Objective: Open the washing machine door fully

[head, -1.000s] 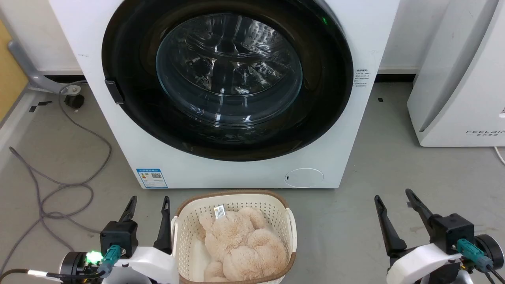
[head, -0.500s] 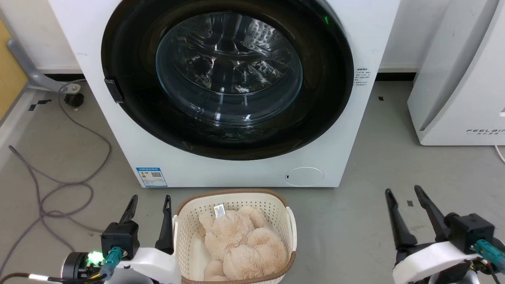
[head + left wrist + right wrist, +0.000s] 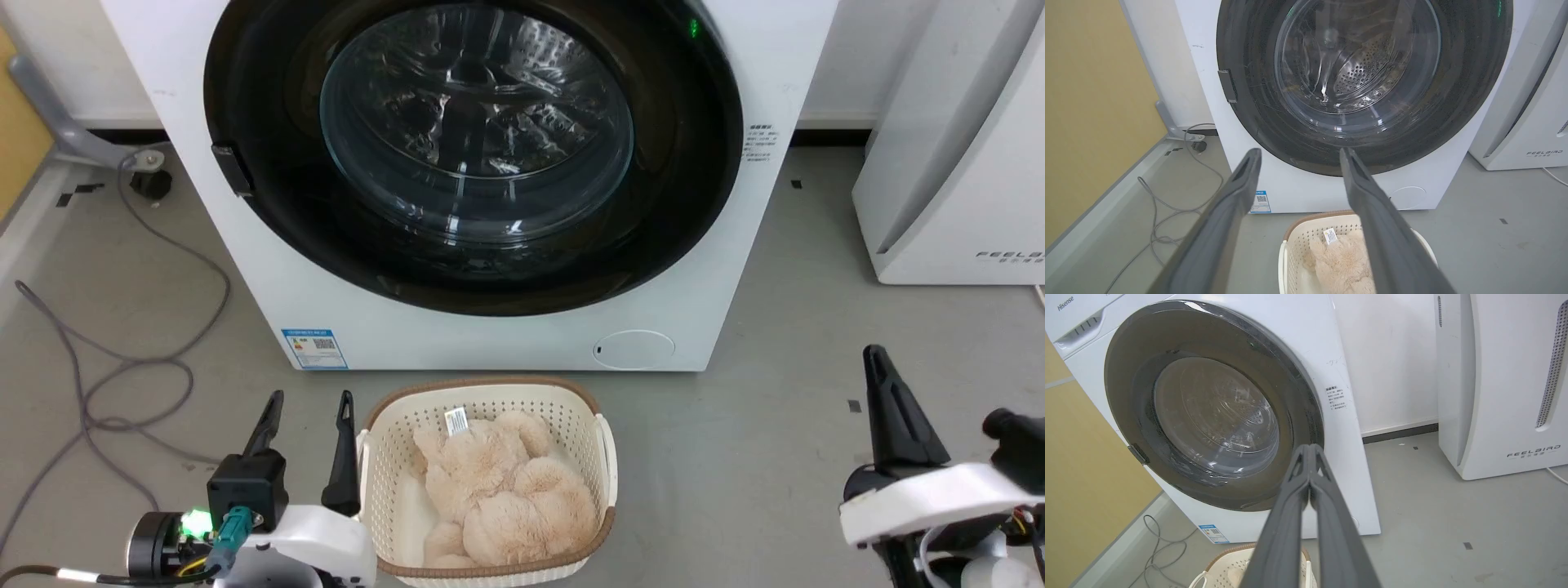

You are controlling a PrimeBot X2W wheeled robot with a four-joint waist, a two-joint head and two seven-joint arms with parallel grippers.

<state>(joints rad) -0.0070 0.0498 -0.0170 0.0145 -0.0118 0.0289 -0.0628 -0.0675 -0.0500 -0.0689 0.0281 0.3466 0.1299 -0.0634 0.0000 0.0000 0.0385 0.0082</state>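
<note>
The large round glossy black washing machine door (image 3: 473,155), clear glass bowl at its centre, lies closed flush against the front of the white washing machine (image 3: 506,343). Before the machine's lower left, the left claw (image 3: 311,398) gapes wide, empty; before its lower right, the right claw (image 3: 1309,447) is pinched tight, holding nothing

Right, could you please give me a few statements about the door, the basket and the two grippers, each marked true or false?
1. The washing machine door is closed. True.
2. The right gripper has its fingers spread wide. False: its fingertips meet, with nothing between them.
3. The left gripper is open and holds nothing. True.
4. The basket holds folded towels. False: a beige plush toy lies in it.
</note>
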